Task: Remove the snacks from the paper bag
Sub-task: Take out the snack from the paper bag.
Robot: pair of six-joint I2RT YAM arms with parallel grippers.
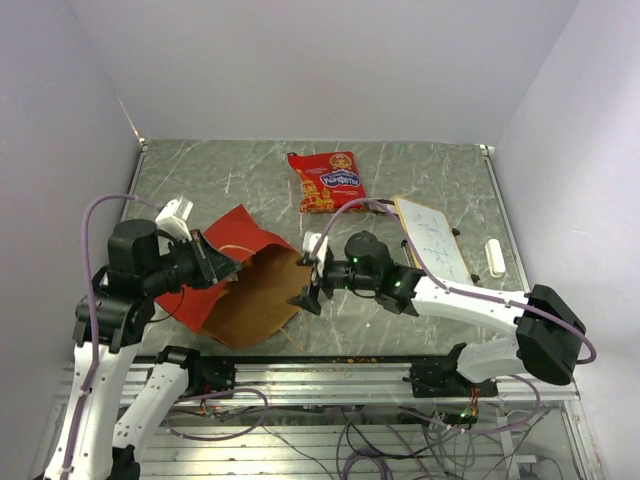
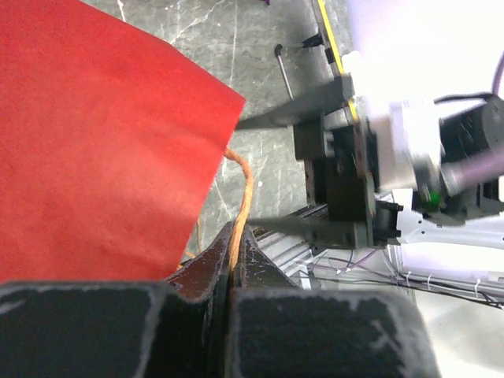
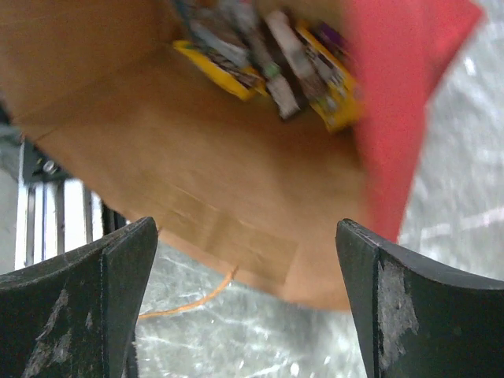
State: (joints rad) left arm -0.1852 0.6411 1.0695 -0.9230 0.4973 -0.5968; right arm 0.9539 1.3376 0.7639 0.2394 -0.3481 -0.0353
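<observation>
Gaping rightward, the paper bag (image 1: 250, 300) faces the right claw (image 1: 309, 281).

Top view: fixed above and behind the arm bases (image 1: 190, 368), looking down on the whole table (image 1: 200, 170) from afar. Left wrist view: near, facing past the left gripper (image 2: 234, 244) and along the red side of the paper bag (image 2: 94, 142) toward the right gripper (image 2: 244, 173). Right wrist view: close, facing between own fingers (image 3: 79, 307) into the bag's brown inside. Shared by all three: the bag.
</observation>
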